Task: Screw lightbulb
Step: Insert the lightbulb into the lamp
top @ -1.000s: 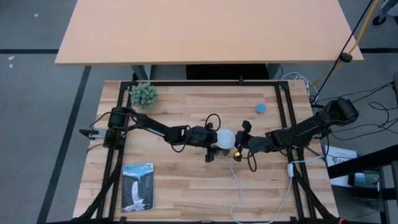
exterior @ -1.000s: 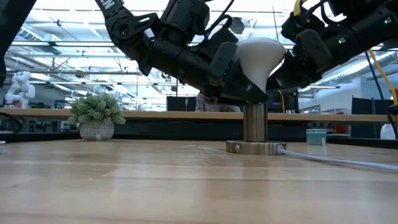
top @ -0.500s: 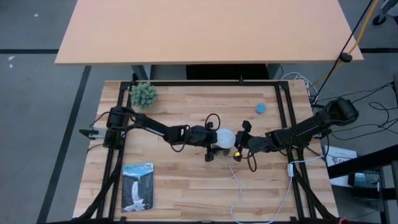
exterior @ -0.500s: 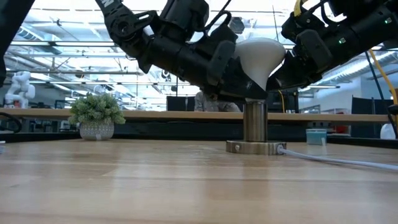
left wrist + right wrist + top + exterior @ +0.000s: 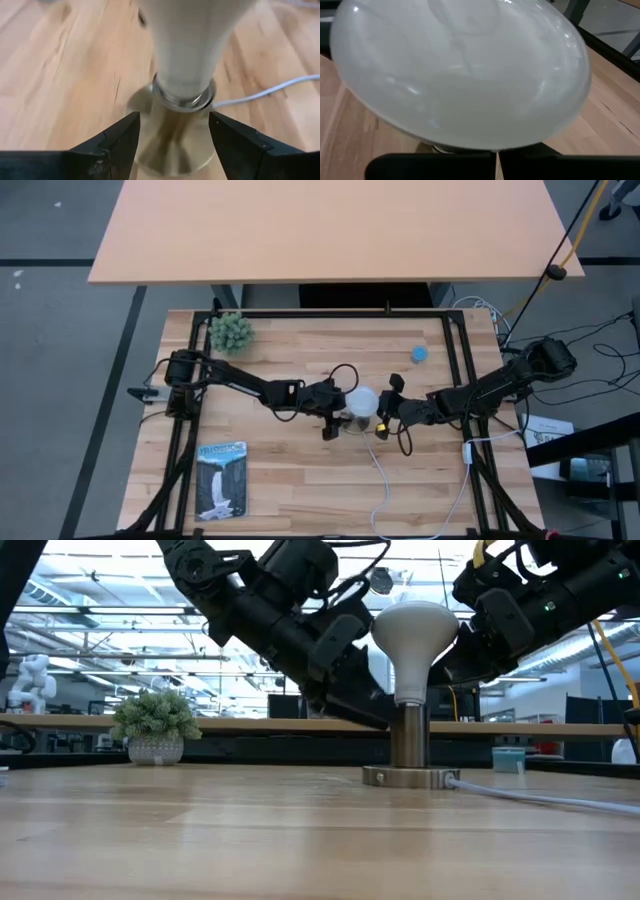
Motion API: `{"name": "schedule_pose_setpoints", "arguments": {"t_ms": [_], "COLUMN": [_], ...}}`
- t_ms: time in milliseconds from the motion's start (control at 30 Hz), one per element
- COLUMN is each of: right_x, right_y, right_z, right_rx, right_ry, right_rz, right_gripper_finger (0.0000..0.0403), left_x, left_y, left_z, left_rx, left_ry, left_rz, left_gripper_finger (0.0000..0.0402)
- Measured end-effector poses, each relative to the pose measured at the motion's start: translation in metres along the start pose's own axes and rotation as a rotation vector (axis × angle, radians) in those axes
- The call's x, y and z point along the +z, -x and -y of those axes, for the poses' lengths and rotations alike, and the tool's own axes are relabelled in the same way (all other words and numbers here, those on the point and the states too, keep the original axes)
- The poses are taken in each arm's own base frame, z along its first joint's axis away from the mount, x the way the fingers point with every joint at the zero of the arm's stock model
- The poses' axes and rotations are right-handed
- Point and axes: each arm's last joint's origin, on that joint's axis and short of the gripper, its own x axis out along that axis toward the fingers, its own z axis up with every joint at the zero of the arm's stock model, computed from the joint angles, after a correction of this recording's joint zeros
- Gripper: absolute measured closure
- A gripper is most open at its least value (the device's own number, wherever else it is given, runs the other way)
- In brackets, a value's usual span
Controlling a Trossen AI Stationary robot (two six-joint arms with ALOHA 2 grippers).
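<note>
Off at the left corner a small potted plant sits well clear of the work. The left gripper hangs just beside the lightbulb, fingers spread wide with nothing between them, so the bulb is free of its grasp. The bulb stands upright with its narrow end down in the socket, which carries it alone. How deep the threads are seated I can't quite tell from here. On the far side the right gripper sits close against the dome, fingers pressed together, holding nothing, perhaps steadying it.
</note>
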Motion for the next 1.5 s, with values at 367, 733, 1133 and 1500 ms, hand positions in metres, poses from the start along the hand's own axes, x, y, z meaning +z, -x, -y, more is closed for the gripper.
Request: {"name": "schedule_pose_setpoints", "arguments": {"t_ms": [367, 733, 1133, 1500], "right_x": [0.0, 0.001, 0.004, 0.004], "right_y": [0.0, 0.0, 0.0, 0.0], "right_z": [0.0, 0.0, -0.001, -0.001], "right_rx": [0.001, 0.003, 0.014, 0.014], "right_ry": [-0.002, -0.005, -0.005, 0.003], "right_rz": [0.003, 0.009, 0.032, 0.034], "right_gripper_finger": [0.0403, 0.0403, 0.0403, 0.0403], "left_x": [-0.002, -0.009, -0.009, -0.004], "left_y": [0.027, 0.028, 0.028, 0.027], "left_z": [-0.003, 0.007, 0.016, 0.018], "left_rx": [0.026, 0.015, -0.004, -0.014], "left_ry": [0.103, 0.136, 0.12, 0.141], "left_rz": [-0.197, -0.263, -0.254, -0.204], "left_gripper_finger": [0.0158, 0.0158, 0.0158, 0.0159]}}
